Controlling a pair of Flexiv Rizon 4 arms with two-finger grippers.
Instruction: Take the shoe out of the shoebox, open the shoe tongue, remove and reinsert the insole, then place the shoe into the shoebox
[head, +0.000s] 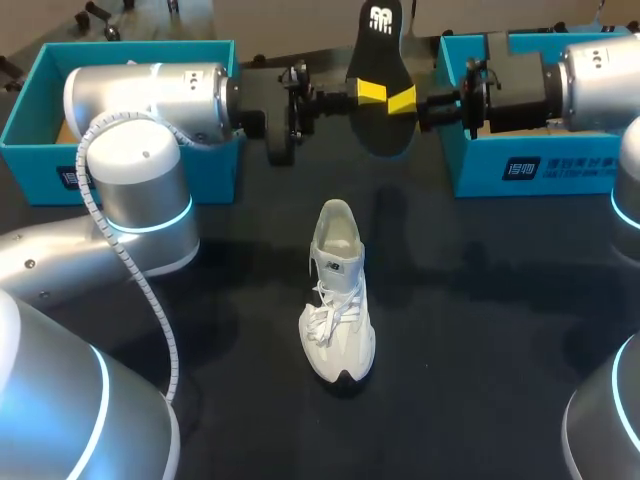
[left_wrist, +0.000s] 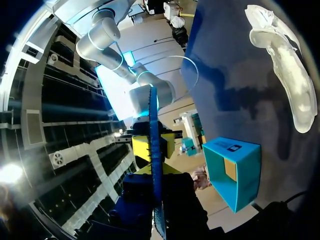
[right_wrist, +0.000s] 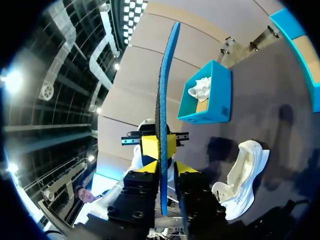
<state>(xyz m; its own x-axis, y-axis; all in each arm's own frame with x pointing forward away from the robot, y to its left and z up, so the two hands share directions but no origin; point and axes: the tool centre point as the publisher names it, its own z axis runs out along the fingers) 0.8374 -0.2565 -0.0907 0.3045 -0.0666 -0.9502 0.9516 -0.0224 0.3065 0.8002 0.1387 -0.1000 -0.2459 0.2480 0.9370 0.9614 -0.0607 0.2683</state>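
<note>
The black insole (head: 382, 60), blue along its edge, is held upright in the air above the back of the table. My left gripper (head: 372, 92) comes in from the left and is shut on it. My right gripper (head: 402, 100) meets it from the right, its fingers closed against both faces. In the left wrist view the insole (left_wrist: 155, 150) stands edge-on between my left gripper (left_wrist: 156, 172) tips. The right wrist view shows the insole (right_wrist: 164, 100) the same way in my right gripper (right_wrist: 164, 170). The white shoe (head: 338, 300) lies on the dark table below, toe toward the front.
One teal shoebox (head: 30, 150) stands at the back left behind my left arm, with something white inside (right_wrist: 202, 87). A second teal shoebox (head: 520, 170) stands at the back right. The shoe (left_wrist: 285, 75) is well clear of both boxes.
</note>
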